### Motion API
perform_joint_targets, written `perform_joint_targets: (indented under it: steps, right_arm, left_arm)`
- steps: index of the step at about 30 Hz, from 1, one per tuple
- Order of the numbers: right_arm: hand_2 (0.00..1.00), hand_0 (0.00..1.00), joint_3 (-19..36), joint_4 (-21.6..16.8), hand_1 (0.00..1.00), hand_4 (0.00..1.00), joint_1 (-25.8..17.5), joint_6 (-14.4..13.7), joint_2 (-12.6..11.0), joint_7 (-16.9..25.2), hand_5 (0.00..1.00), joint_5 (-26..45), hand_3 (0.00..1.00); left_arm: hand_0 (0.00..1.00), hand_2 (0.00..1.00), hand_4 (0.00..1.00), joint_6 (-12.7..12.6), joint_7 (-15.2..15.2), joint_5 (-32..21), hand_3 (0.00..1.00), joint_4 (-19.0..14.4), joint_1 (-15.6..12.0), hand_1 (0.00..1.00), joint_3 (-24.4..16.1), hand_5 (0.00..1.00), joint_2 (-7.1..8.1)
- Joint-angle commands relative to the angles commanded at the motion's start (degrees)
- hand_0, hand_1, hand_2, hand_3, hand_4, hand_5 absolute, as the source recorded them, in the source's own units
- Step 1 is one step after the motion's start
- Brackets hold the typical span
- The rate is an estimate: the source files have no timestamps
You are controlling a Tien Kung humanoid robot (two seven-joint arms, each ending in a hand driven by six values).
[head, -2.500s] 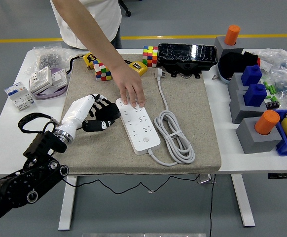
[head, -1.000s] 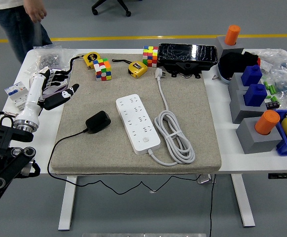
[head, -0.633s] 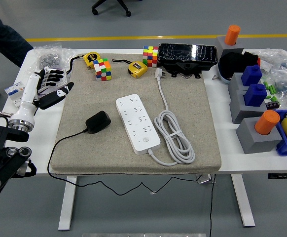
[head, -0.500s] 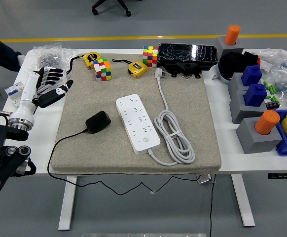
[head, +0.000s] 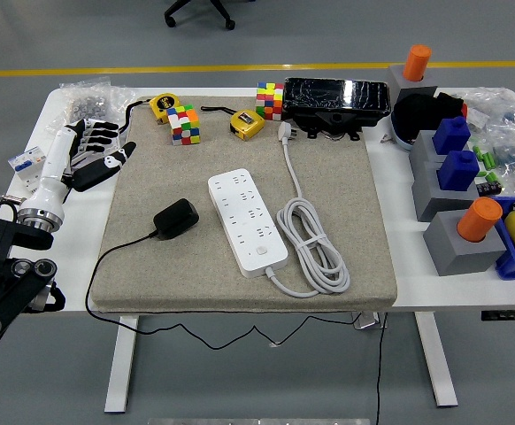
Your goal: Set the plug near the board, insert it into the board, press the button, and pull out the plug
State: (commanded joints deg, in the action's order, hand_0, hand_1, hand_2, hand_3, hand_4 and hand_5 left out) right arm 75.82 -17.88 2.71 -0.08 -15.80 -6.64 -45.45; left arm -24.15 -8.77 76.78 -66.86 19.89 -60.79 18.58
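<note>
The white table [head: 240, 301] carried a grey felt mat [head: 346, 221] just right of the left hand [head: 94, 155], which hung spread over the table's left edge. On the mat lay the black plug [head: 176, 218], then the white power strip [head: 247, 221] with its coiled cord [head: 315, 248] farther right. Beyond the hand sat two colour cubes [head: 184, 123] and two yellow tape measures [head: 247, 122]. Far from the hand, grey blocks [head: 448, 199] stood on bare table.
</note>
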Motion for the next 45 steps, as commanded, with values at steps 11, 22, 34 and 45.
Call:
perform_joint_targets:
  steps: [11, 22, 34, 45]
  right_arm:
    - [0.620, 0.538, 0.22, 0.05, 0.628, 0.889, 0.45, 0.00, -0.37, 0.02, 0.415, -0.15, 0.552]
    - [0.621, 0.538, 0.20, 0.06, 0.628, 0.889, 0.82, 0.04, -0.43, -0.04, 0.415, -0.08, 0.552]
    - [0.622, 0.538, 0.87, 0.04, 0.628, 0.889, 0.57, 0.00, -0.40, -0.04, 0.415, -0.26, 0.551]
    - [0.622, 0.538, 0.86, 0.04, 0.628, 0.889, 0.33, 0.06, 0.16, -0.04, 0.415, -0.32, 0.552]
  left_arm:
    - [0.570, 0.627, 0.851, 0.71, 0.63, 0.51, 0.633, -1.12, -0.14, 0.625, -1.92, 0.402, -0.25]
    - [0.572, 0.627, 0.850, 1.28, 0.96, 0.90, 0.630, -2.08, -0.40, 0.625, -2.92, 0.404, -0.35]
    - [0.573, 0.628, 0.846, 1.54, 1.12, 0.94, 0.623, -2.92, -0.25, 0.624, -2.83, 0.403, -0.13]
    - [0.575, 0.631, 0.844, 1.62, 1.21, 1.08, 0.625, -3.44, -0.31, 0.624, -3.36, 0.404, -0.09]
